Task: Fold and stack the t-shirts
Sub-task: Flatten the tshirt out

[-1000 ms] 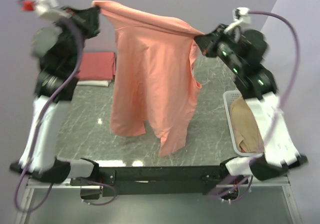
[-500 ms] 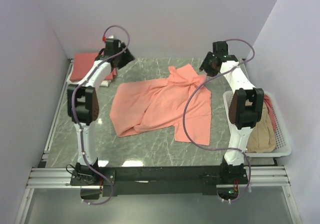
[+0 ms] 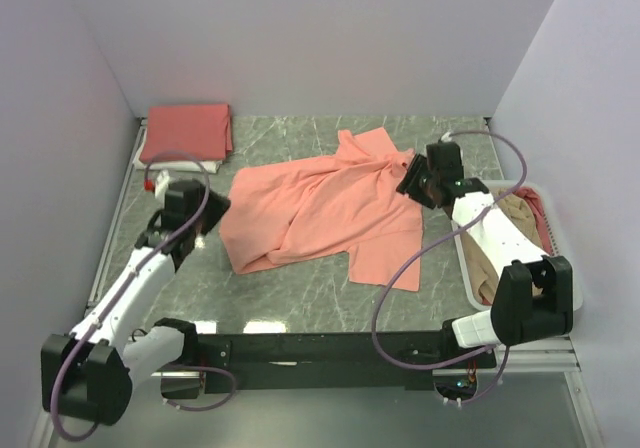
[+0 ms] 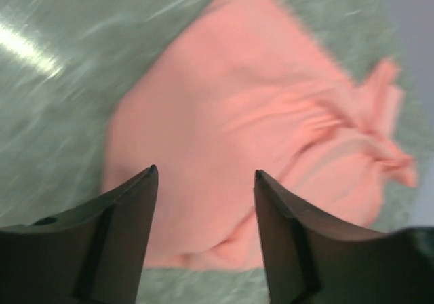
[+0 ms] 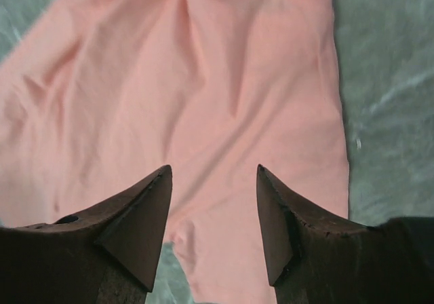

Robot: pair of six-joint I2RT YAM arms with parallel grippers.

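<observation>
Top external view: we count one crumpled salmon t-shirt (image 3: 320, 208), one folded salmon shirt (image 3: 188, 128), one tan shirt (image 3: 483, 268) in the basket (image 3: 530, 187). Our left gripper (image 4: 203, 175) and right gripper (image 5: 213, 172) gape empty.

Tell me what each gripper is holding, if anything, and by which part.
Nothing is held. The left gripper and right gripper are both open; the pink shirt lies loose on the table.

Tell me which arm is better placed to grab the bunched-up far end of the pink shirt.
Right. The right tool, open, is at that bunched end of the shirt; the left tool, also open, sits beside the shirt's opposite edge.
</observation>
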